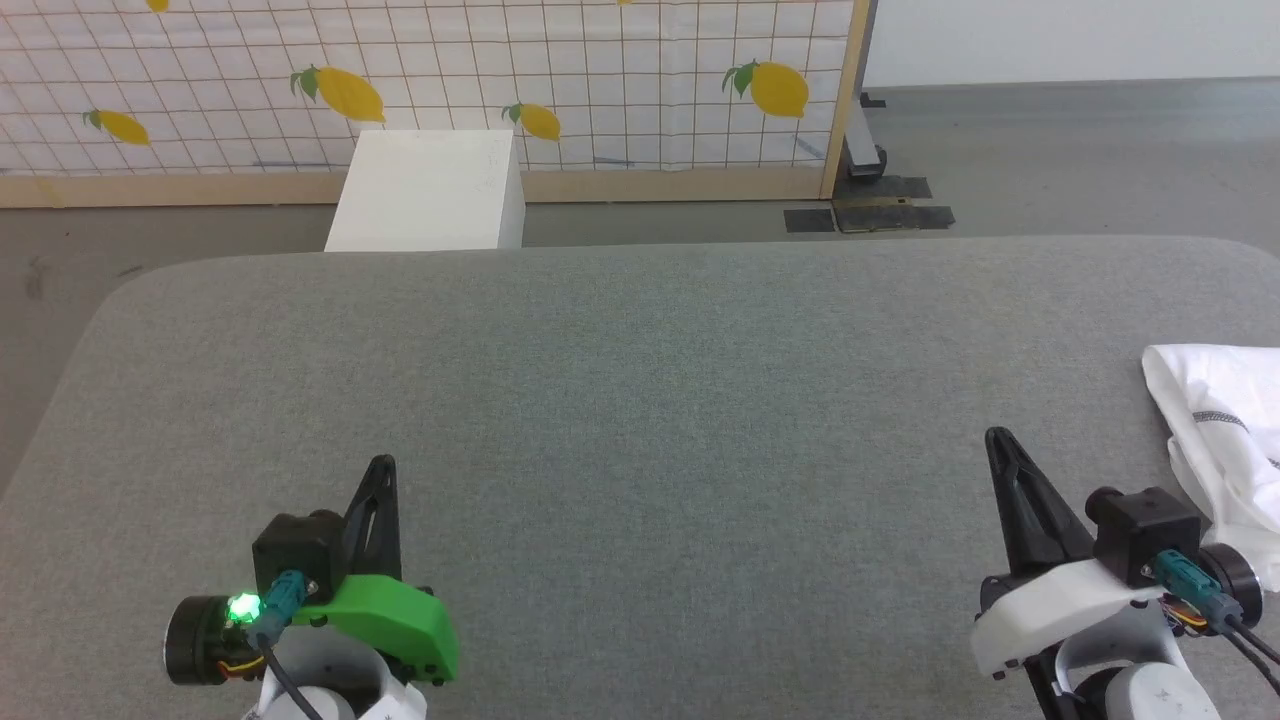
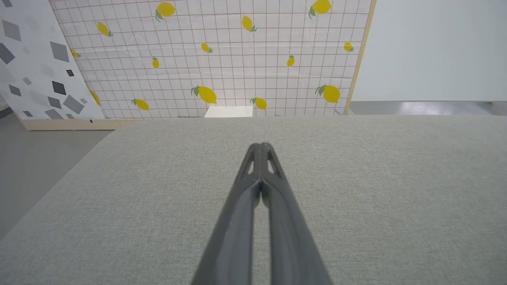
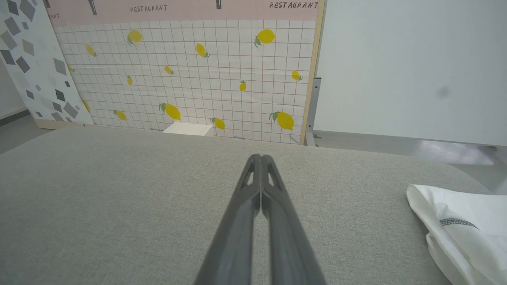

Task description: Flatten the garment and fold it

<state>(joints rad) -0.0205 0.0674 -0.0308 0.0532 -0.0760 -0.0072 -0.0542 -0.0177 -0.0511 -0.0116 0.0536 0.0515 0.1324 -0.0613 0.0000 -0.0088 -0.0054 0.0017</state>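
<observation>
My left gripper [image 2: 261, 147] and right gripper [image 3: 261, 158] sit pinched together, empty; right wrist cam catches the garment [image 3: 467, 209] nearby, white box [image 3: 188, 128] beyond the table [image 3: 119, 190].

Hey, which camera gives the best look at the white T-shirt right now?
The right wrist view: the garment lies large and unobstructed, its dark zigzag stitching clear. The head view catches a smaller piece, cut off by its right edge.

Grey fabric table [image 1: 640, 400] — white garment [image 1: 1220, 440] bunched at its right edge.
</observation>
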